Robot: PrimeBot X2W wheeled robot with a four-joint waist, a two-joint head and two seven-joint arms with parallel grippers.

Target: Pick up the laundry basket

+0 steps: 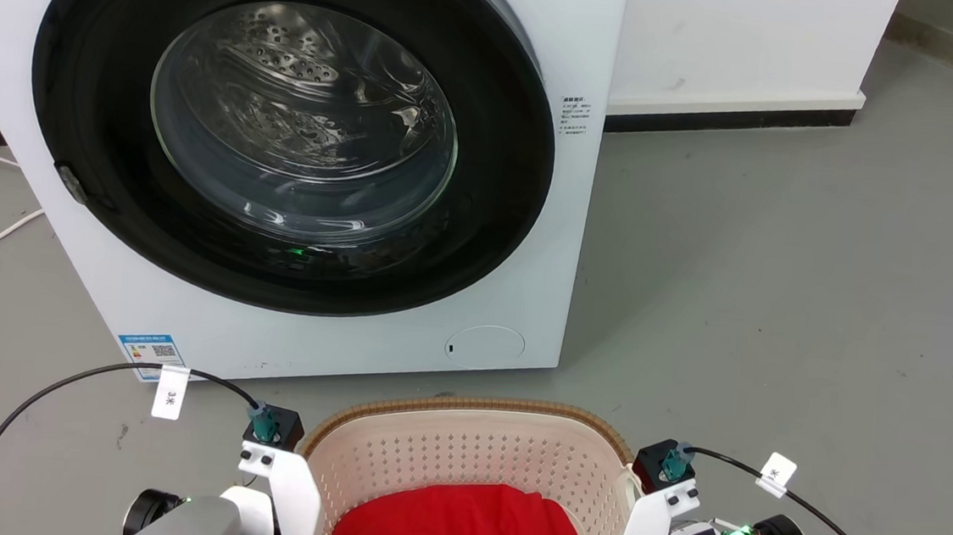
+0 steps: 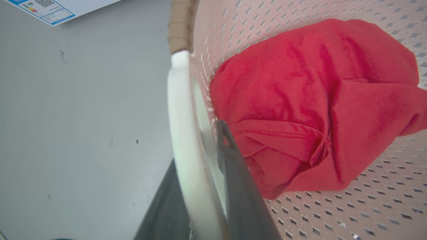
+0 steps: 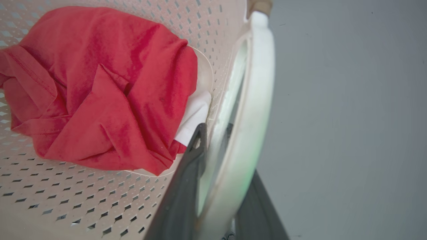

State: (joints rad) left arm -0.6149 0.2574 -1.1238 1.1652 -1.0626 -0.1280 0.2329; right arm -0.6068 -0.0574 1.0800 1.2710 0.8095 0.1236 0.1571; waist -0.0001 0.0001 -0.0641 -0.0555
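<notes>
"Two grippers, one handle each?"

"Yes. The left gripper (image 2: 196, 146) has one dark finger inside the left handle (image 2: 181, 133) and one outside, clamped onto it. The right gripper (image 3: 215, 133) pinches the right handle (image 3: 253, 100) the same way."

"Is that the best place to take it?"

"Probably. The laundry basket (image 1: 471, 450) is thin perforated plastic, likely light but somewhat flexible, so its walls could bow if squeezed. The handles look stiffest. Smooth plastic may slip, so both sides should rise level."

"And the load?"

"A soft red garment (image 1: 456, 525) over a white cloth (image 3: 195, 113). It adds little weight, though it could slide if the basket tips."

"Where does the basket sit?"

"Between the two arms, brown rim (image 1: 466, 404) toward the washing machine (image 1: 334, 341) just beyond, grey floor (image 1: 781, 283) around. Whether it is off the floor cannot be told."
</notes>
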